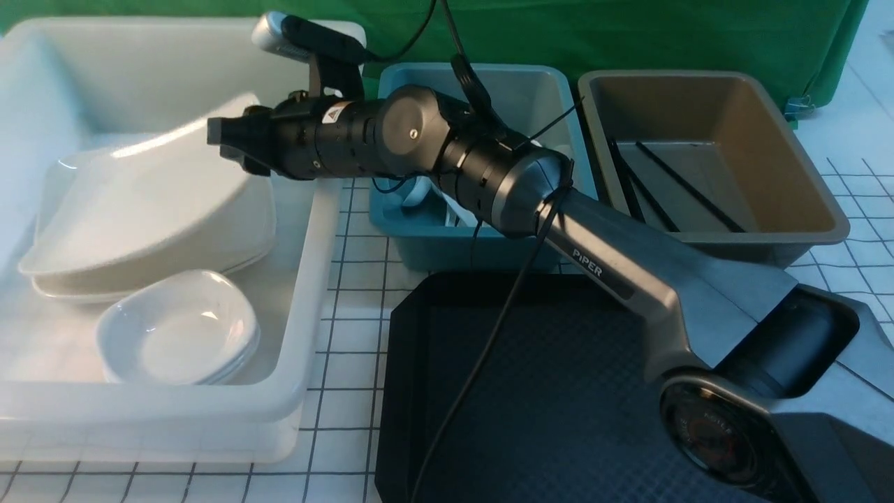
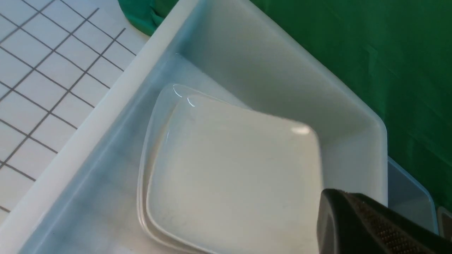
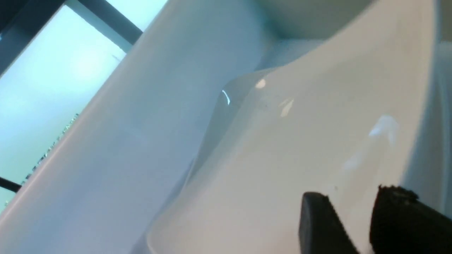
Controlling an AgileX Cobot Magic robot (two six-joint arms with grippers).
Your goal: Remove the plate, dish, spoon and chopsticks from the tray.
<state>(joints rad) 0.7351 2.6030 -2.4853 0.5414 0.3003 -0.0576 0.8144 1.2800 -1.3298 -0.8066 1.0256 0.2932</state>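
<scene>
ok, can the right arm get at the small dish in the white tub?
Probably yes: the dish lies uncovered at the tub's near end, the right gripper is over that tub; the tilted plate at its tip needs settling first.

Right arm (image 1: 489, 175): grey and black cylindrical links, white "PiPER" lettering (image 1: 587, 263), black cable (image 1: 482, 356), black pincer (image 1: 214, 141) upper left.

Cut off at left wrist view's lower right: left gripper (image 2: 339, 218). Hidden behind right arm (image 1: 628, 279), front view centre: contents of teal tub (image 1: 538, 91).
</scene>
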